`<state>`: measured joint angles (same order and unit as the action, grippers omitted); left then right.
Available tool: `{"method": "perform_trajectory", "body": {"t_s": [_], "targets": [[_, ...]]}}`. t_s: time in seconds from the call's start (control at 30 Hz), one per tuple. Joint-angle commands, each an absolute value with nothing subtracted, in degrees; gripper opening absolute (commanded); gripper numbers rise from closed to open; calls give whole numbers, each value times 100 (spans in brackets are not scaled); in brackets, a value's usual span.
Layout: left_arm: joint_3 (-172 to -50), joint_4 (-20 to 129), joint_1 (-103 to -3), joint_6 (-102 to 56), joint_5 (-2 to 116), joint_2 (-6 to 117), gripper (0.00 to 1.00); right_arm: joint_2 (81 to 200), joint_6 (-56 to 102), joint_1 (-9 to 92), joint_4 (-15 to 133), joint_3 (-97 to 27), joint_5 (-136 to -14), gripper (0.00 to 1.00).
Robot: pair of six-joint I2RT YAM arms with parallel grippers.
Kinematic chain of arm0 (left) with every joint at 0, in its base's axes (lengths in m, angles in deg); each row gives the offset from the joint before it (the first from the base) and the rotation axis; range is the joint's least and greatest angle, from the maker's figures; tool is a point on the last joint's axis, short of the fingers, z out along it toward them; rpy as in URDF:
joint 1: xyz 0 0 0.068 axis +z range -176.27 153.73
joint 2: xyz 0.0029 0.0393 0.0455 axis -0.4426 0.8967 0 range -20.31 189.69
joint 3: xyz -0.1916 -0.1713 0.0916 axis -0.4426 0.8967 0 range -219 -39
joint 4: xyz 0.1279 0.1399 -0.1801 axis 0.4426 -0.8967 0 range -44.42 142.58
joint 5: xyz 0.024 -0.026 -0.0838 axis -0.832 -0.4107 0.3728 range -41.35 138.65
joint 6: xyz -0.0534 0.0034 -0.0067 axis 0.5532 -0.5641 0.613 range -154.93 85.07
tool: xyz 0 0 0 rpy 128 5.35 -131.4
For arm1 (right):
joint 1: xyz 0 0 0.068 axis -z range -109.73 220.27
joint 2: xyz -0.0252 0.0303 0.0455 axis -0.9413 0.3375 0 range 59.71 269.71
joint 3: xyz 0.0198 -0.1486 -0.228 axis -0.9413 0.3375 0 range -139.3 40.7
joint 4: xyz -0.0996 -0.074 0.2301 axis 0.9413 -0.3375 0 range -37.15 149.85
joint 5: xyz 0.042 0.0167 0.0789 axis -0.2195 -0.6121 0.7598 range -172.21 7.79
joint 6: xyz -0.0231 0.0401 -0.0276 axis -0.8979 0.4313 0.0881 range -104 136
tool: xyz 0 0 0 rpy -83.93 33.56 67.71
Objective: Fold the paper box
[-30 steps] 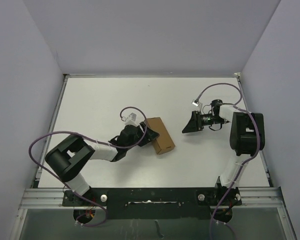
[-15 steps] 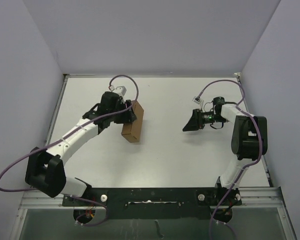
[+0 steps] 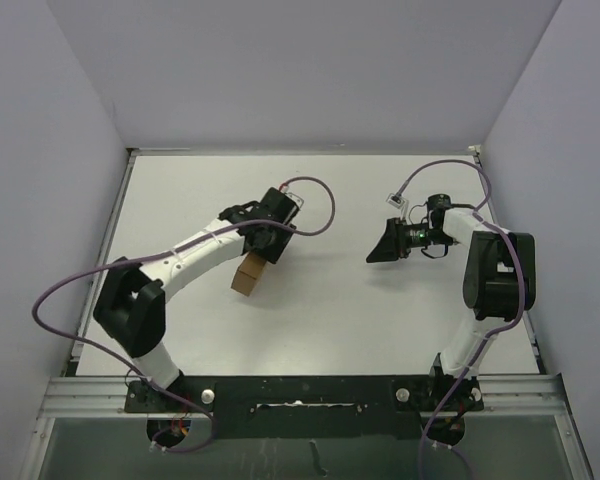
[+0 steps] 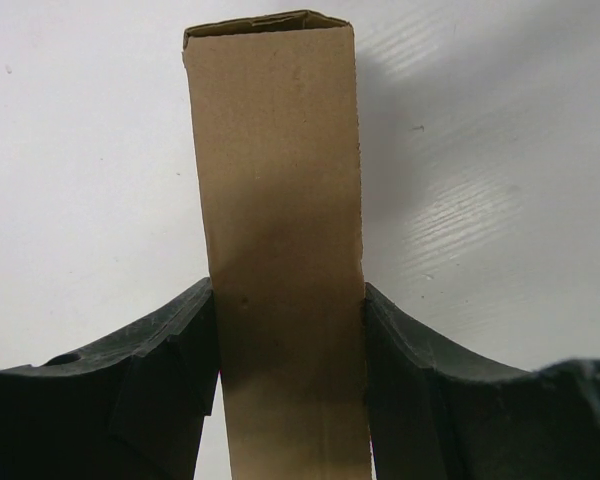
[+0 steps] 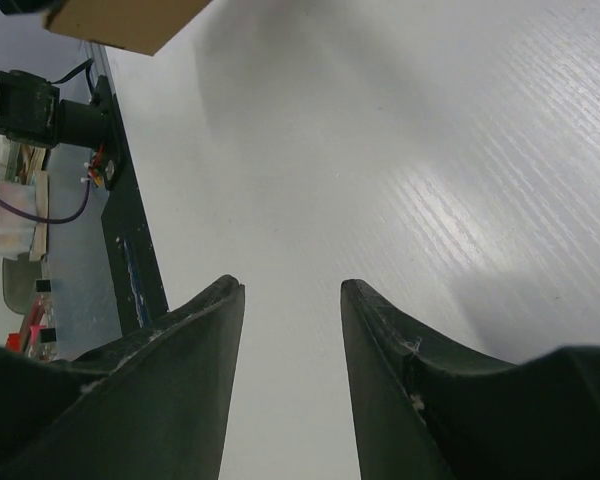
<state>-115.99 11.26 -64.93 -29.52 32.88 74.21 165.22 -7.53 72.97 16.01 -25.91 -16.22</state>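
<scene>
The left jaws are clamping the plain brown cardboard paper box (image 4: pixel 280 200), with the black fingers (image 4: pixel 150 390) pressing one on each long narrow side near one end of it. In the left wrist view the box is running straight out from between the fingers. Its broad brown face is turning to the camera and its far end is showing a thin, slightly gaping edge. The white worktop (image 4: pixel 500 200) is lying behind it; cannot tell whether the far end is touching that surface. In the top view the box (image 3: pixel 248 272) is sticking out of the left wrist toward the near-left, left of the worktop's (image 3: pixel 330 320) centre. It is showing as a slim, closed rectangular shape.

The right jaws are standing open and gripping nothing, with only bare white surface showing between their two black fingers (image 5: pixel 190 380). They are pointing left toward the box, well apart from it, over the right half of the worktop. In the right wrist view a corner of the box (image 5: pixel 120 20) is peeking in at the top left edge. A purple cable (image 3: pixel 318 205) is looping off the left wrist.
</scene>
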Motion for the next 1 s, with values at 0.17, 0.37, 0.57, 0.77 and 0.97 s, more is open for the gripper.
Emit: {"method": "perform_trajectory", "body": {"t_s": [0.17, 0.37, 0.57, 0.77, 0.97], "targets": [[-12055, 1083, -7312, -3345, 1719, 8307, 41, 16322, -894, 7379, 1505, -2698, -1445, 44], [-11904, 1190, -7478, -3277, 1903, 8366, 63, 16343, -922, 7390, 1485, -2707, -1427, 44], [-11719, 1452, -7556, -3103, 2718, 8129, 91, 16332, -923, 7386, 1485, -2698, -1436, 44], [-11465, 1881, -7542, -2898, 3755, 7425, 95, 16336, -917, 7388, 1507, -2689, -1454, 44], [-11020, 2442, -7158, -2460, 4860, 6670, 96, 16324, -924, 7378, 1502, -2680, -1462, 44]]}}
